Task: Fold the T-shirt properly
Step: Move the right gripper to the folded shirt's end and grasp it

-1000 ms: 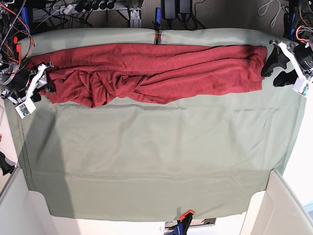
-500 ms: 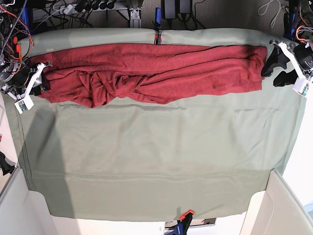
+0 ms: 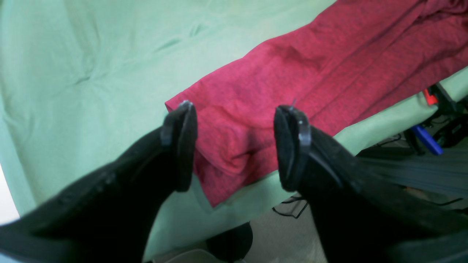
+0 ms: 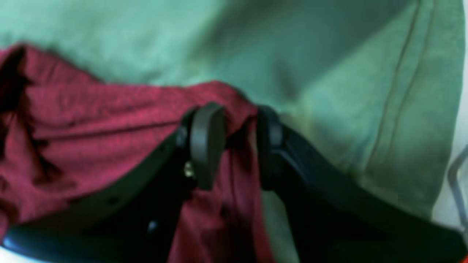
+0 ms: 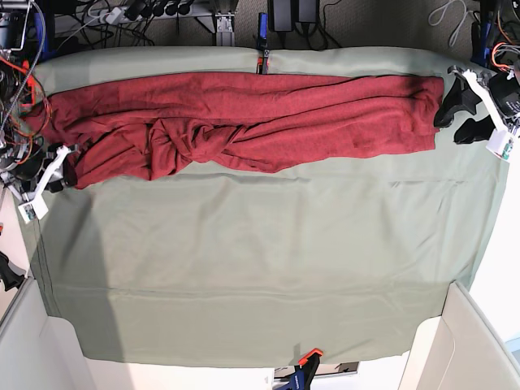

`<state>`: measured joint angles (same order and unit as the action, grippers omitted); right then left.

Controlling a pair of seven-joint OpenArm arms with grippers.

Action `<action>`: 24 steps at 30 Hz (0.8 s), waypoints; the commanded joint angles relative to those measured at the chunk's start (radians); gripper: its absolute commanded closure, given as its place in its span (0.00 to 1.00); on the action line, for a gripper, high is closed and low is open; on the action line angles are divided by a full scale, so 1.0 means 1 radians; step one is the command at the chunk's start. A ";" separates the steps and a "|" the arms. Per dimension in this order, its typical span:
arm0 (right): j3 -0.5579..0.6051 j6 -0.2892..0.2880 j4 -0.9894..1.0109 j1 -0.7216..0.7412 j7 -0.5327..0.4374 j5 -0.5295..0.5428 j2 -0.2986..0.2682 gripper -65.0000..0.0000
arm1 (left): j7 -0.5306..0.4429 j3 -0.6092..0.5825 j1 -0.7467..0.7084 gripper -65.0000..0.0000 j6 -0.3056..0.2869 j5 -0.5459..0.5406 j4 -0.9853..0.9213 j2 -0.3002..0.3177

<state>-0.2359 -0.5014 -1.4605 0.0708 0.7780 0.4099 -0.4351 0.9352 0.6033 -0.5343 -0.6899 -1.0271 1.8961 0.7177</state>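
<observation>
The dark red T-shirt [image 5: 268,114] lies bunched in a long band across the far part of the table, twisted near its left-middle. My right gripper [image 5: 67,169] is at the shirt's left end. In the right wrist view it [image 4: 237,146] is shut on a fold of the shirt [image 4: 91,128], with fabric hanging between the fingers. My left gripper [image 5: 449,126] is open at the shirt's right end. In the left wrist view its fingers [image 3: 181,146] straddle the shirt's corner [image 3: 310,73] just above it, not touching.
The pale green table cloth [image 5: 260,260] covers the whole table. Clamps hold it at the far edge [image 5: 262,57] and near edge [image 5: 309,357]. Cables and electronics [image 5: 24,73] crowd the far left. White panels [image 5: 471,341] stand at the near corners.
My right gripper has moved toward the near-left edge, pulling the shirt's left corner with it. The left arm has not moved.
</observation>
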 commanded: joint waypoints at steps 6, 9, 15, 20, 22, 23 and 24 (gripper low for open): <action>-0.004 0.008 0.007 0.068 -0.023 0.018 0.009 0.76 | -0.050 0.013 0.002 0.45 -0.008 0.013 0.011 -0.008; -0.004 0.007 0.006 0.073 -0.023 0.019 0.016 1.00 | -0.075 0.013 0.002 0.45 -0.008 0.045 0.011 -0.035; -0.004 0.004 0.002 0.073 -0.022 0.055 0.017 0.81 | -0.080 0.013 0.002 0.44 -0.008 0.073 0.011 -0.074; -0.007 0.005 -0.014 0.084 -0.019 0.101 0.017 0.31 | -0.118 0.013 0.002 0.36 -0.008 0.164 0.011 -0.089; -0.009 0.009 -0.030 0.097 -0.019 0.106 0.018 0.31 | -0.124 0.013 0.002 0.32 0.016 0.187 0.003 -0.091; -0.012 0.016 -0.044 0.103 -0.016 0.109 0.018 0.31 | -0.124 0.013 0.002 0.32 0.026 0.191 -0.001 -0.092; -0.016 0.026 -0.063 0.108 -0.010 0.116 0.018 0.31 | -0.124 0.013 0.002 0.32 0.028 0.191 -0.006 -0.092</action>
<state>-0.2405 -0.4786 -1.5051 0.1562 0.7910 0.5064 -0.4011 0.8337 0.6033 -0.5343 -0.6659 -0.8234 1.8812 0.6094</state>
